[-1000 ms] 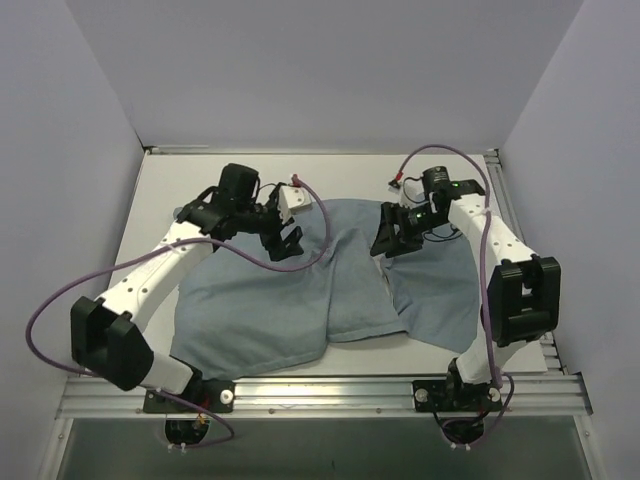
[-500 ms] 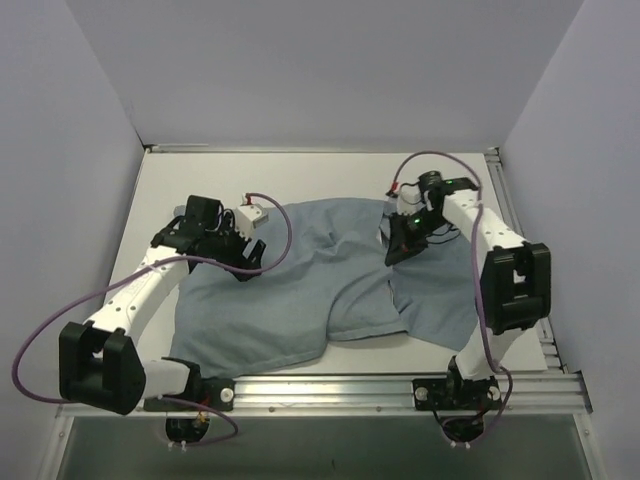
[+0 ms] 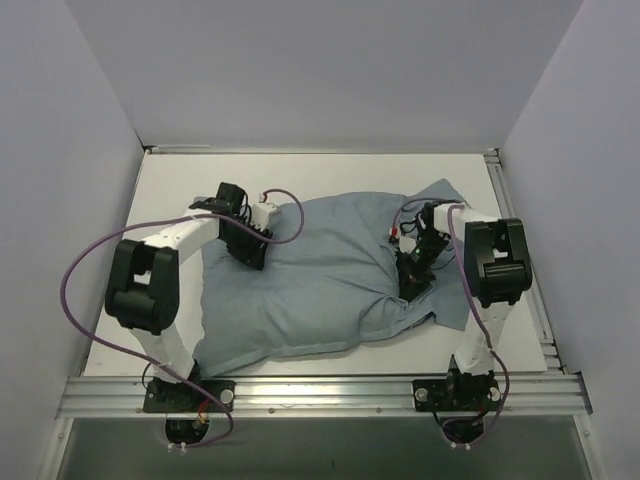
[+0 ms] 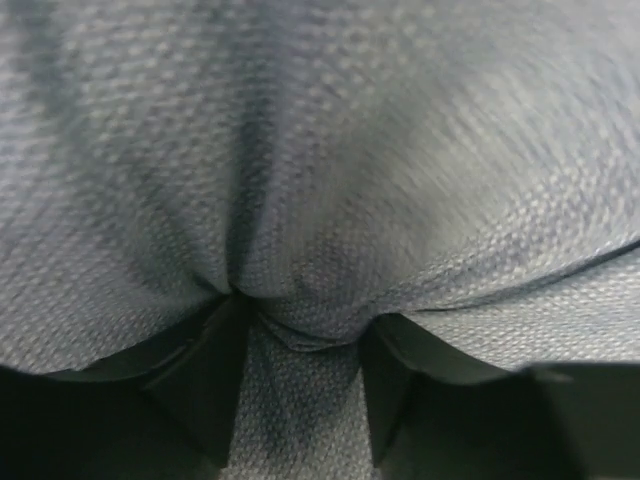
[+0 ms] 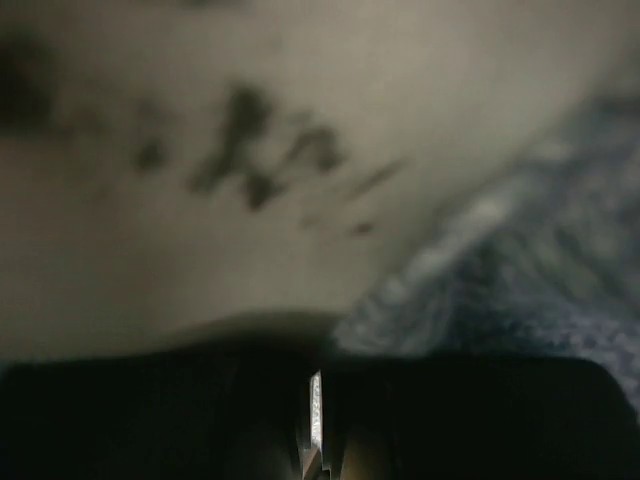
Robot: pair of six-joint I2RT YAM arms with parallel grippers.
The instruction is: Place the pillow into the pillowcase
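A: Left gripper [image 4: 300, 345]?
B: Clamping a fold of the pillowcase [image 3: 320, 275], lying between both grippers; pillow hidden, probably inside the bulge.
A: Right gripper [image 5: 313, 405]?
B: Jaws nearly meeting, hold unclear — cloth slipping there is risking the pillow escaping

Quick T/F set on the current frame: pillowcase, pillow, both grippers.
1. The pillowcase lies grey-blue face up. True.
2. The pillow lies bare on the table beside it. False: no bare pillow shows, only the bulging pillowcase.
3. The left gripper pinches a fold of the pillowcase. True.
4. The right gripper hangs over the table's far-left corner. False: it is down at the pillowcase's right side.
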